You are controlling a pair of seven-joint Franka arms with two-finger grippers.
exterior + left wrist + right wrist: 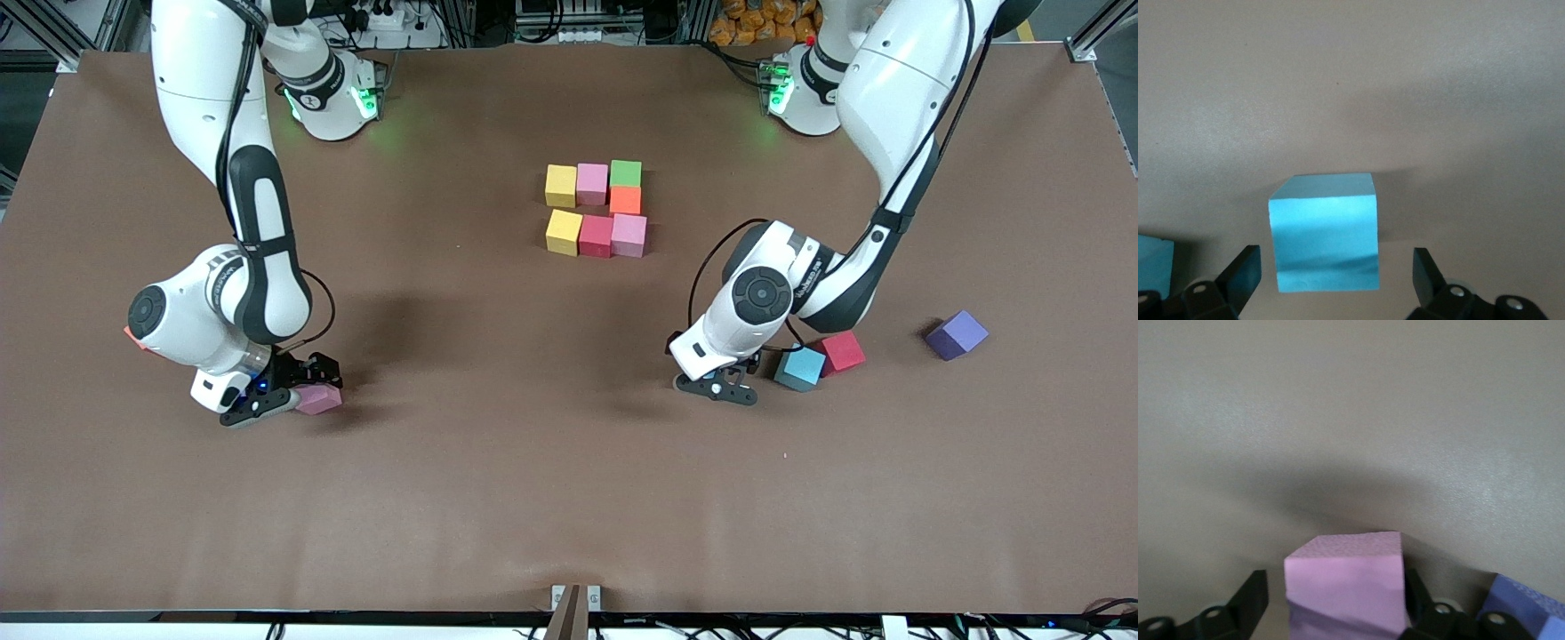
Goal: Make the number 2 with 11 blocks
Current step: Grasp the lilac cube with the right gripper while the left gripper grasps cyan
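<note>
Brown table: right hand, closing loosely around pink block, may nudge it askew; left hand open at blue block.

Light pink foam cube between the right gripper's fingers

A small matte light pink foam cube sits between the two black fingers of the right gripper, on the plain brown table surface. One finger stands just beside one face of the cube with a thin gap showing; the other finger is against the other face. Outside that second finger, near it, the corner of a purple foam cube shows at the picture's edge. A soft dark shadow lies on the table past the pink cube.
</note>
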